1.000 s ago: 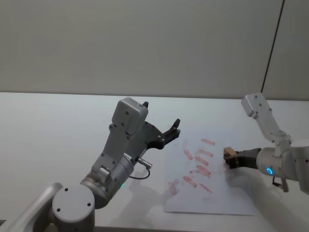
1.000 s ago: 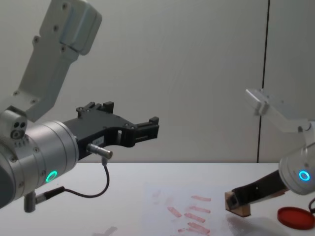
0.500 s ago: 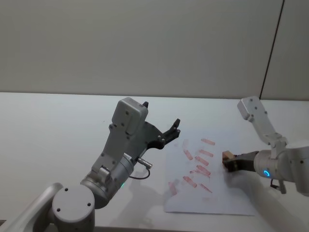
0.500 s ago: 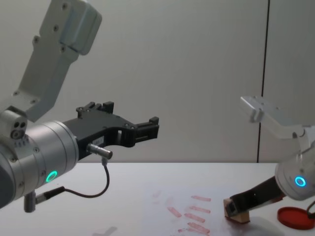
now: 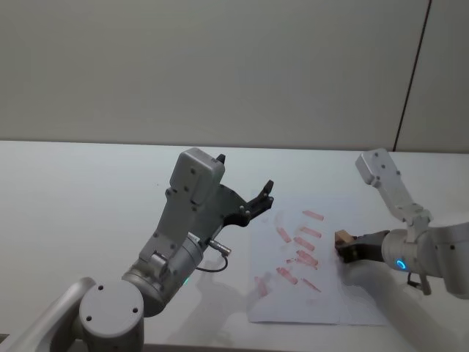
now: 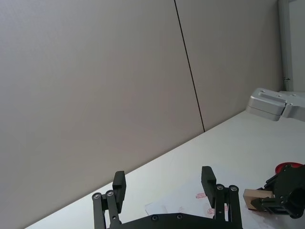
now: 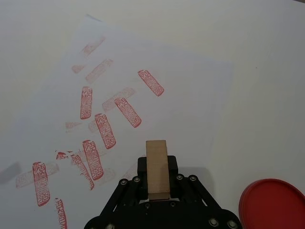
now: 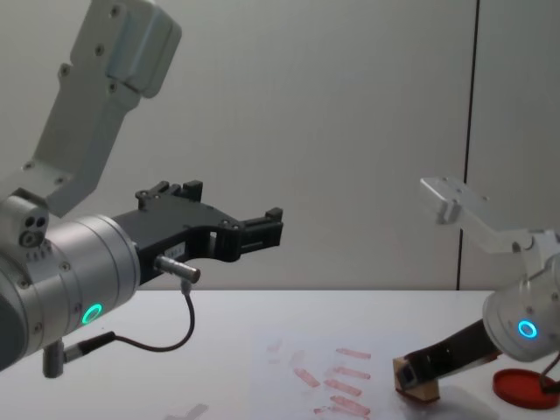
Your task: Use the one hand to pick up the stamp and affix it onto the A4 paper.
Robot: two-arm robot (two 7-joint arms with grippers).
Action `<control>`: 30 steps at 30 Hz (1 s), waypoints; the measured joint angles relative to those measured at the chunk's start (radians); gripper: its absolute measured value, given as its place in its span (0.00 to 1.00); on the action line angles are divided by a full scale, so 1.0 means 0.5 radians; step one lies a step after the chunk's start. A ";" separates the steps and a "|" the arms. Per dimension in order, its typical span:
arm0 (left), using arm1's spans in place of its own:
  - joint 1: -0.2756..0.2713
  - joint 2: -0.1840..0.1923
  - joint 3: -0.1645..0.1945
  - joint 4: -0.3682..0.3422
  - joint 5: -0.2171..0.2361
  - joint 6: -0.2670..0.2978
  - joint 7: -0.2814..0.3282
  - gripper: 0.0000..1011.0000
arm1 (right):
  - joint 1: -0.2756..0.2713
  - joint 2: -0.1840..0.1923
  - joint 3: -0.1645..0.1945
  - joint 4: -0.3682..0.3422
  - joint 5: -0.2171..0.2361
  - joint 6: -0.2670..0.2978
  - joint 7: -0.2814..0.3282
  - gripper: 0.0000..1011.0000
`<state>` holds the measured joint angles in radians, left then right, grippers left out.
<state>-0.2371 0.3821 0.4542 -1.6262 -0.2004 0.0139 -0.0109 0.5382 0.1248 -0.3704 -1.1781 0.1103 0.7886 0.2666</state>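
Observation:
The stamp [image 7: 157, 168], a small tan wooden block, sits between the jaws of my right gripper [image 5: 344, 247], which is shut on it. In the chest view the stamp [image 8: 415, 381] tilts down onto the right part of the A4 paper [image 5: 322, 293], touching or just above it. The paper [image 7: 190, 90] carries several oblong red stamp marks [image 7: 105, 130]. My left gripper [image 5: 260, 199] hangs open in the air above the table, left of the paper, with nothing in it; its fingers [image 6: 209, 179] stand apart in the left wrist view.
A round red ink pad [image 7: 272, 204] lies on the white table [image 5: 88, 183] just right of the paper, close to my right gripper; it is also in the chest view [image 8: 525, 388]. A grey wall stands behind the table.
My right gripper has carried the stamp slightly left and down toward the paper. The left arm has not moved.

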 joint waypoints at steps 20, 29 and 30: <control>0.000 0.000 0.000 0.000 0.000 0.000 0.000 0.99 | -0.070 0.008 -0.005 -0.044 0.034 -0.044 -0.041 0.22; 0.000 0.000 0.000 0.000 0.000 0.000 0.000 0.99 | -0.131 0.022 -0.007 -0.086 0.076 -0.089 -0.073 0.22; 0.000 0.000 0.000 0.000 0.000 0.000 0.000 0.99 | -0.136 0.023 -0.007 -0.089 0.079 -0.095 -0.076 0.22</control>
<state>-0.2371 0.3821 0.4542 -1.6262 -0.2004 0.0139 -0.0109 0.4705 0.1362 -0.3738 -1.2226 0.1499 0.7411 0.2286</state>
